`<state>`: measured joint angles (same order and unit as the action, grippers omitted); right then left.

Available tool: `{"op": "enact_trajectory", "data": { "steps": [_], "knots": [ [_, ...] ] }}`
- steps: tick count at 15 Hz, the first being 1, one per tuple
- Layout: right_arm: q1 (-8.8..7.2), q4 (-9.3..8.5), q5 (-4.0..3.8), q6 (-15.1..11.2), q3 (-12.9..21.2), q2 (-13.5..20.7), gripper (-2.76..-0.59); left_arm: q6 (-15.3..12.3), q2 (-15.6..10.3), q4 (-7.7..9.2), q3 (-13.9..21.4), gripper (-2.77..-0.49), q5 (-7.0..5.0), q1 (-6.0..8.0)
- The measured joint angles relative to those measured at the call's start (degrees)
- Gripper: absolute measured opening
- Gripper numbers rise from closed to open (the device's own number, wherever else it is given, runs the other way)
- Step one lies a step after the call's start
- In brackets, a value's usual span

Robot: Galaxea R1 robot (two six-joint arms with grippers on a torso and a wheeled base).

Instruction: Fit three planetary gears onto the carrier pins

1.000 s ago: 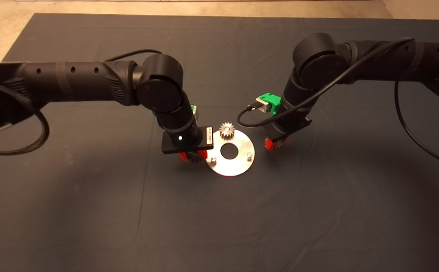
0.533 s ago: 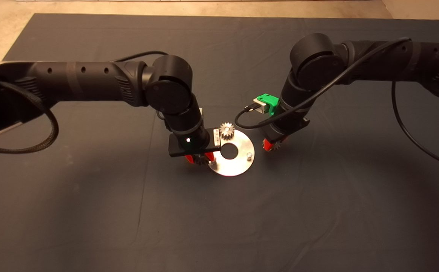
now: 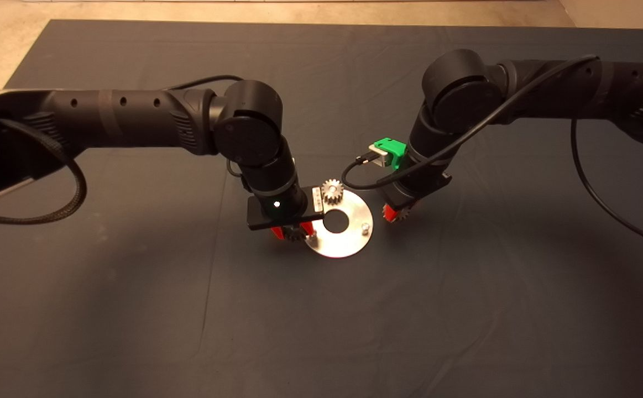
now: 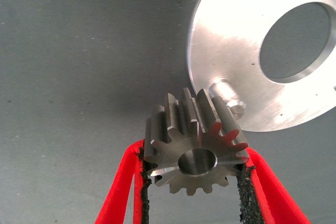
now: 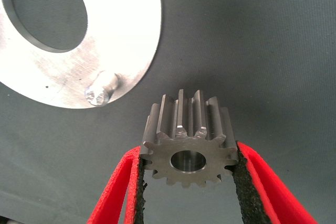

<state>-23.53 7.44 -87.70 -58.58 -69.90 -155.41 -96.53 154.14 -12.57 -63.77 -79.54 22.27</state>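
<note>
two grippers each clamp a gear at the frame's centre: left gripper (image 3: 292,234) beside a pin (image 4: 227,93), right gripper (image 3: 396,213) just right of the disc (image 3: 349,243); one gear (image 3: 332,190) sits mounted.

Black jointed arms, black cables, green mount, red-fingered claws.

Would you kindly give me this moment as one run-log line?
installed gear: on far pin | left gripper: shut on second gear, beside near-left pin | right gripper: shut on third gear, off disc
</note>
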Motion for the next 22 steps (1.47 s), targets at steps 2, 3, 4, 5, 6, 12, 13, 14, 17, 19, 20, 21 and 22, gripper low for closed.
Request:
{"op": "enact_trajectory", "data": {
  "steps": [2, 3, 4, 5, 6, 12, 13, 14, 17, 19, 20, 21, 22],
  "knots": [
    [0.0, 0.0, 0.02, 0.01, 0.0, -0.52, -2.39, -0.05, 0.42, 0.04, -0.06, -2.43, 0.05, 0.0],
    [0.0, 0.0, 0.0, 0.01, 0.04, -0.82, -2.39, -0.05, 0.77, 0.2, -0.67, -2.43, 0.02, -0.01],
    [0.0, 0.0, 0.01, 0.01, 0.06, -1.02, -2.39, -0.02, 1.37, 0.2, -1.59, -2.43, 0.0, 0.0],
    [0.0, 0.0, 0.05, 0.01, 0.11, -1.16, -2.39, 0.05, 2.26, 0.15, -2.66, -2.43, 0.0, 0.0],
    [0.0, 0.0, 0.11, 0.01, 0.11, -1.32, -2.39, 0.13, 2.91, 0.15, -3.23, -2.43, 0.07, 0.0],
    [0.0, 0.0, 0.05, 0.01, 0.44, -1.49, -2.39, 0.16, 2.82, 0.15, -3.38, -2.43, -0.35, 0.0],
    [0.0, 0.0, -0.01, 0.01, 0.44, -1.68, -2.39, 0.16, 2.88, 0.17, -3.38, -2.43, -0.35, -0.04],
    [0.0, 0.0, 0.05, 0.01, 0.52, -1.87, -2.39, 0.16, 2.97, 0.15, -3.38, -2.43, -0.41, -0.01],
    [0.02, 0.0, 0.0, 0.01, 0.59, -1.95, -2.39, 0.16, 3.0, 0.15, -3.38, -2.43, -0.65, 0.0],
    [0.02, 0.0, 0.0, 0.01, 0.59, -2.26, -2.39, 0.16, 3.02, 0.17, -3.38, -2.43, -0.77, -0.01],
    [0.02, 0.0, 0.0, 0.01, 0.59, -2.4, -2.39, 0.16, 2.97, 0.17, -3.38, -2.43, -0.78, -0.01],
    [0.04, 0.0, 0.02, 0.01, 0.59, -2.5, -2.39, 0.16, 2.95, 0.17, -3.38, -2.43, -0.8, -0.01],
    [0.05, 0.0, 0.02, 0.01, 0.59, -2.58, -2.39, 0.16, 2.82, 0.17, -3.38, -2.43, -0.8, -0.01]
  ]
}}
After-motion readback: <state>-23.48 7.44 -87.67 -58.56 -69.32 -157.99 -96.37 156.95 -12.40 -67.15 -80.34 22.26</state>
